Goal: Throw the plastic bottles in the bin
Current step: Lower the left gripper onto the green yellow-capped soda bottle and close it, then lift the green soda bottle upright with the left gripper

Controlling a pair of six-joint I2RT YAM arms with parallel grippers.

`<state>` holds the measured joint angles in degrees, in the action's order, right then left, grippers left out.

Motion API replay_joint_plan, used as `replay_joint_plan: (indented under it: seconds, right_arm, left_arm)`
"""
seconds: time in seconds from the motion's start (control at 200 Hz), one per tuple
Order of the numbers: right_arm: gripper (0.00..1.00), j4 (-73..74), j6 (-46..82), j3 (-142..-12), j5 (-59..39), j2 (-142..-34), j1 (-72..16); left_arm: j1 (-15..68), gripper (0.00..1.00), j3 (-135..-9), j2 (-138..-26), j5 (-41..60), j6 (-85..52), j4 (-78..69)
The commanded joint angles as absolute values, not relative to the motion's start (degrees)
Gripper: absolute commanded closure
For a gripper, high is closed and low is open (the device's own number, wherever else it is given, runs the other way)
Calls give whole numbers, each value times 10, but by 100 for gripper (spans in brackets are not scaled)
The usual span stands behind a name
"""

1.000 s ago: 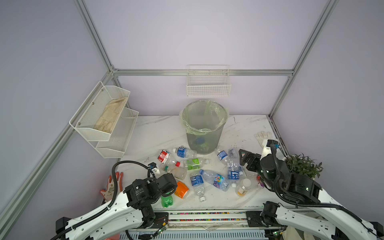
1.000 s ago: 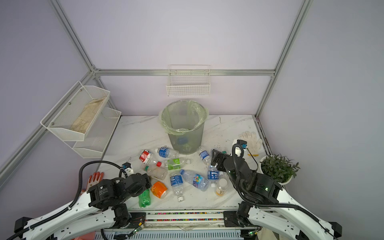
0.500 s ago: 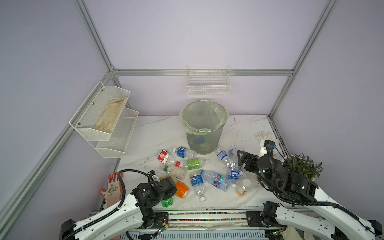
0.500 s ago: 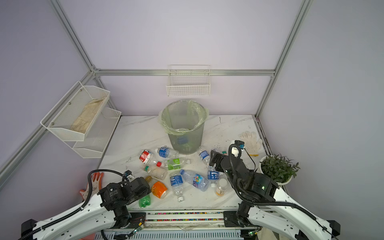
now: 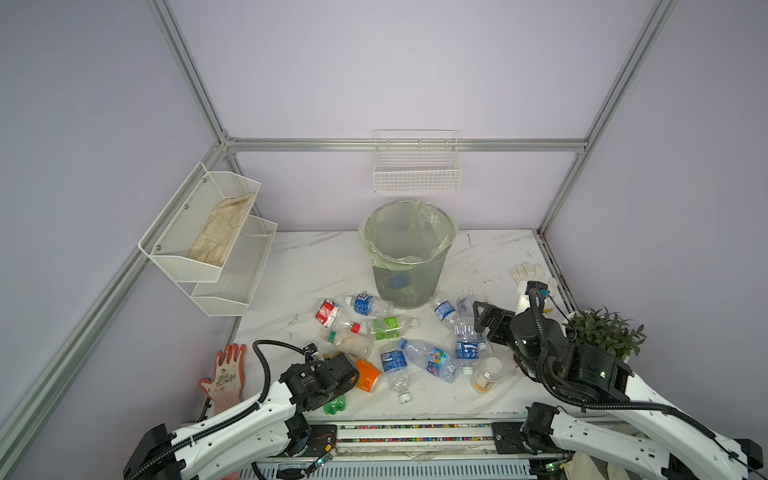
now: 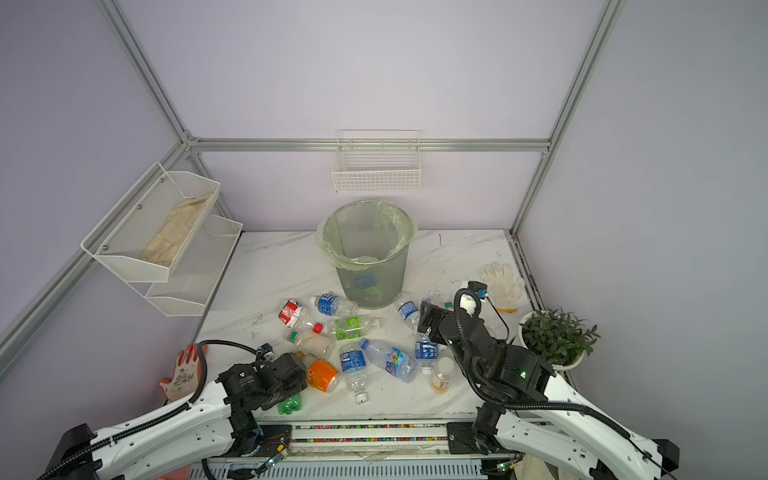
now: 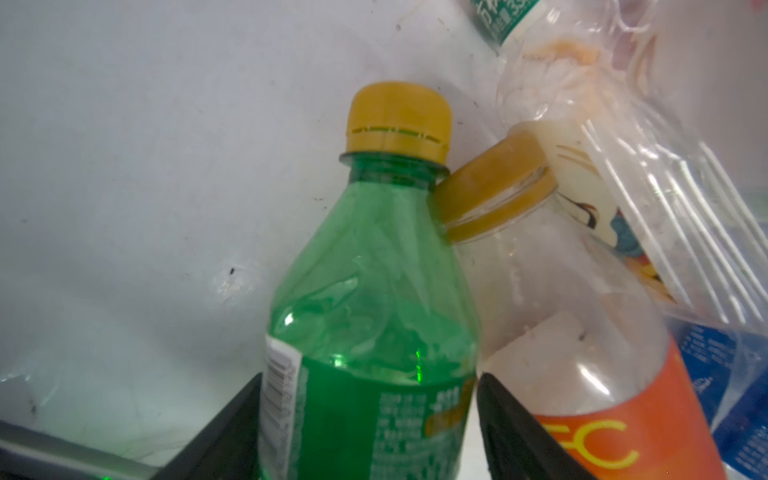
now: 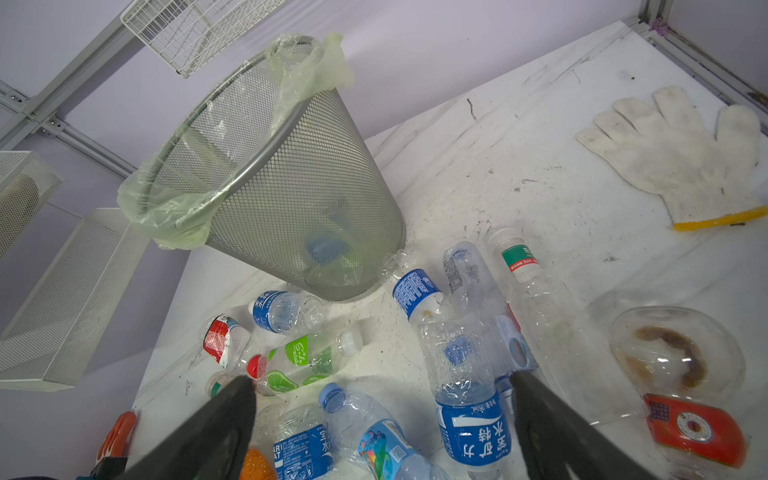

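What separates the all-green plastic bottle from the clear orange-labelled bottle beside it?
The all-green plastic bottle is tinted throughout; the clear orange-labelled bottle is colourless. The green one's cap is narrow, the other's wide. Only the green one sits inside the left claw. Both are capped.

My left arm (image 5: 232, 419) and my right arm (image 5: 642, 388), 2 white shells dotted with small dark screws, black motor joints, ribbed black cable looping over each wrist, black wedge-shaped fingers (image 8: 199, 432), small green light on my right arm's joint.
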<state>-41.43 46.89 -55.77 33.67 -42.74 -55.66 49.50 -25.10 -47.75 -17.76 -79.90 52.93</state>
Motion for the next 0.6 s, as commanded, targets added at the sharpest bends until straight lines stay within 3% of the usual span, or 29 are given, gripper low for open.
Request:
replay_joint_plan:
  seconds: [0.0,0.35,0.595]
  right_arm:
    - [3,-423,480,-545,352,-422,-559]
    - [3,-423,482,-534,356,-407,-559]
    - [3,-423,486,-528,352,-400,-559]
  left_arm:
    - [488,28,-225,-488,-171,-791,494]
    - [482,59,-249,-454,-182,-794,523]
    - [482,64,-335,-438,-214,-776,583]
